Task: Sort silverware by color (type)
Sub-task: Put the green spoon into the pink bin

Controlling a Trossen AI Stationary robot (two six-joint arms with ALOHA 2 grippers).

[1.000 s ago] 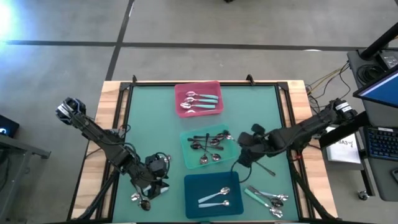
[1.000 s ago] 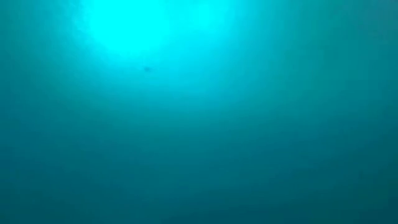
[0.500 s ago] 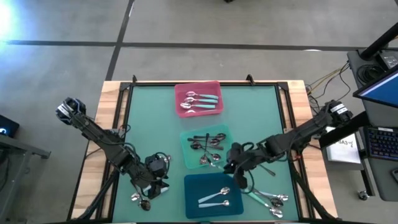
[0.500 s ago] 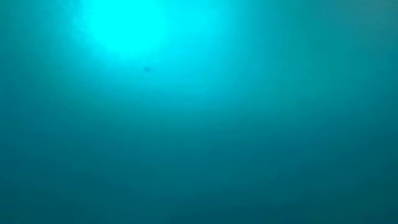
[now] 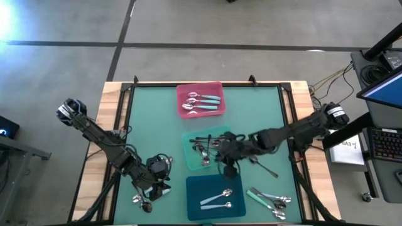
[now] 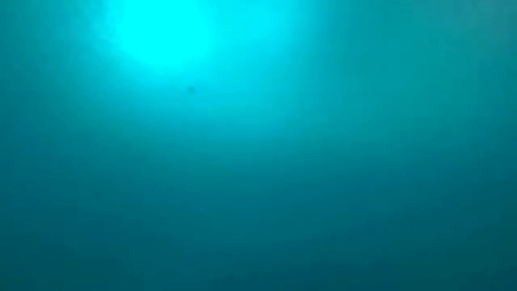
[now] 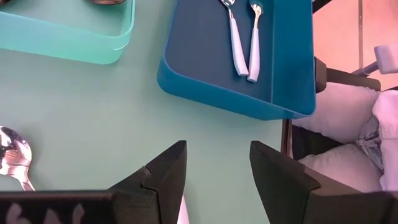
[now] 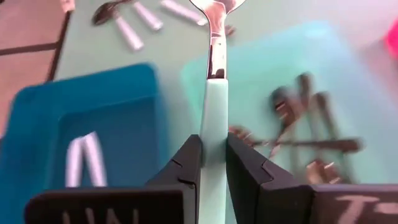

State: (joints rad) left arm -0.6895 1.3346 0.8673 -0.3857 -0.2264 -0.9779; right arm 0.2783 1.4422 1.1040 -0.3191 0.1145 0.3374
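Near the front left corner of the table (image 5: 144, 125) we see the left gripper (image 7: 214, 168) hovering well above it, its two dark fingers spread apart with nothing between them. Just beside it, by the front edge, lie a couple of loose spoons (image 5: 142, 202). Going right, the pink tray (image 5: 200, 100) sits near the back edge and holds spoons with teal handles. In the middle of the table is the mint tray (image 5: 190, 144), with dark-handled spoons piled inside. In front of it, by the front edge, the dark blue tray (image 5: 215, 197) holds two spoons with pale blue handles. The right gripper (image 8: 213, 163) hangs over the near right corner of the mint tray. Its fingers are pinching a spoon with a pale mint handle (image 8: 212, 118), and the shiny bowl sticks out past the fingertips. One dark spoon (image 5: 267, 168) lies on the table to the right of the trays. More light-handled spoons (image 5: 271, 201) lie near the front right corner. The low view shows only a blue-green glow.
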